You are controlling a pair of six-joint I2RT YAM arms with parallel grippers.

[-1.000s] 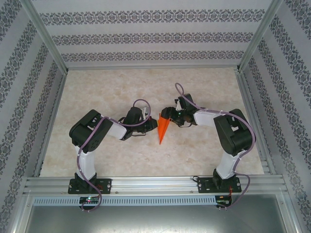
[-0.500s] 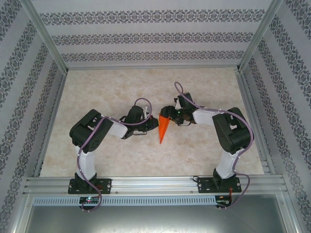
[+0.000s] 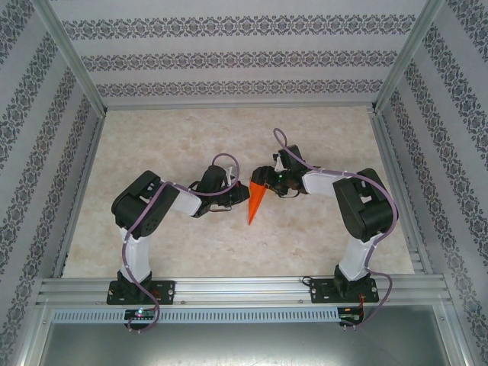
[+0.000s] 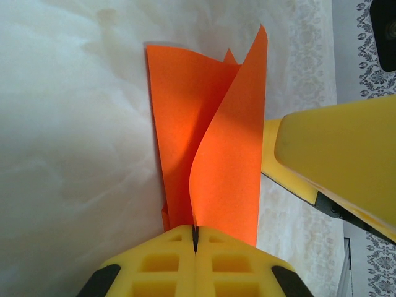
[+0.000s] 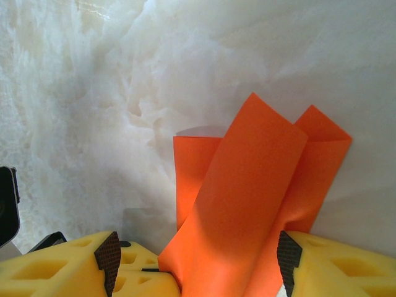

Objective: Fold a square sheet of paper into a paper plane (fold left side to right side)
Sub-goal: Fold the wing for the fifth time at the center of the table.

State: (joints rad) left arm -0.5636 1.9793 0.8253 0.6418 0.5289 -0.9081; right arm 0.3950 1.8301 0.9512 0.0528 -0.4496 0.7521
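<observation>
Two risks, left gripper (image 3: 238, 194): could tear or crumple the thin flap if pulled hard while pinched; could drag the whole fold off its line if swept rightward unevenly.
Risk, orange paper (image 3: 255, 202): likely to spring open or crease crooked, judging by the loose curl of the raised layer in the left wrist view.
Risk, right gripper (image 3: 264, 181): could block the flap's path or catch it between the spread fingers, being so close on the right.
Left gripper, state: closed tight, fingertips (image 4: 173, 260) pressed together on the near edge of the raised flap.
Left gripper, place: just left of the paper's wide far end in the top view, touching it.
Orange paper, place: middle of the table (image 3: 152, 145), between both grippers; a narrow wedge, wide end away from the arm bases, tip toward them; lower layers flat, one layer standing up and bowing.
Right gripper, state: spread wide, clamped on nothing that can be made out; straddling the paper, a finger on either side of the rising flap in the right wrist view.
Right gripper, place: just right of the wide end; one yellow finger (image 4: 334, 148) alongside the flap's right edge, contact unclear.
</observation>
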